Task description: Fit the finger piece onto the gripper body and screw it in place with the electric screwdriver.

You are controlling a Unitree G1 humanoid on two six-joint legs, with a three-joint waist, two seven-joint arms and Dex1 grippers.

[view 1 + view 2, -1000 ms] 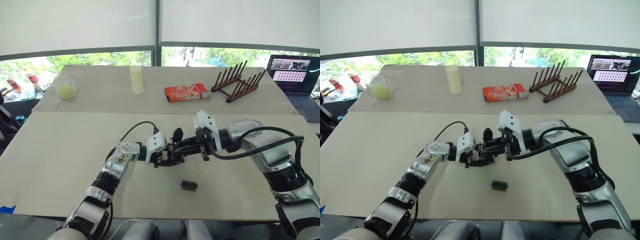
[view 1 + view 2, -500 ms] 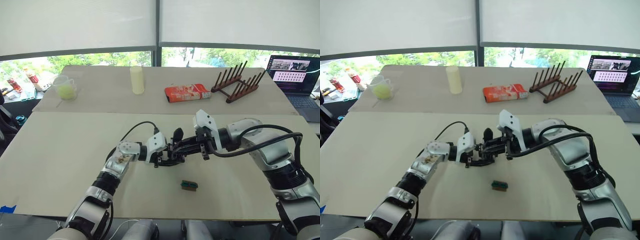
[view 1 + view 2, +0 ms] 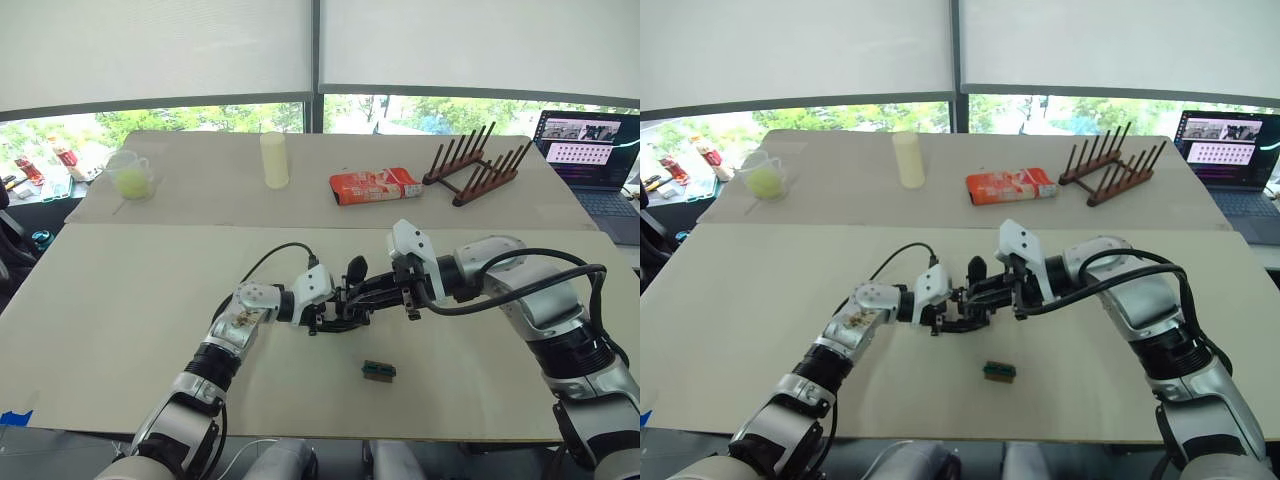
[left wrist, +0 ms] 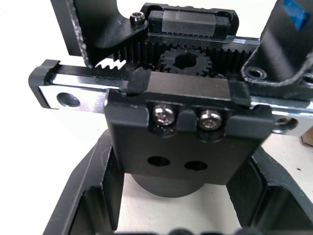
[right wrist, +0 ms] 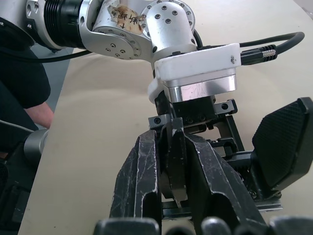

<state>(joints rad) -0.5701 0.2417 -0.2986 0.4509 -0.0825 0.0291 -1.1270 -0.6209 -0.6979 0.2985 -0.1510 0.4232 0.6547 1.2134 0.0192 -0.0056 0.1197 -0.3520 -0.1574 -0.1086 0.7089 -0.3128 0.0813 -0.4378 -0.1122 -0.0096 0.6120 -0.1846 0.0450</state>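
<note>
1. At about 10 o'clock of the beige worktop (image 3: pixel 120 300), one clear plastic cup (image 3: pixel 131 174) holds a yellow-green content.
2. At 12 o'clock stands one pale yellow cylinder (image 3: pixel 273 160), smooth and matte.
3. The left gripper (image 3: pixel 327 314) is near the centre of the worktop. Its two black fingers (image 4: pixel 93 196) stand on both sides of the one gripper body (image 4: pixel 176 122) and grip it.
4. The gripper body is a black chunky block. It has toothed racks, one small gear, two silvery screws and two empty round holes. One upright black finger with a dotted pad rises from it.
5. The right gripper (image 5: pixel 172 196) comes from 3 o'clock. Its two fingers are closed on one thin flat black part, the finger piece (image 5: pixel 175 166), just at the gripper body.
6. One small green-and-brown block (image 3: pixel 378 370) lies at 6 o'clock of the grippers.
7. One red-orange packet (image 3: pixel 374 185) lies at 1 o'clock; its writing is not readable.
8. One dark wooden rack (image 3: pixel 474 163) with upright pegs.
9. One open laptop (image 3: pixel 592 160) at 2 o'clock.
</note>
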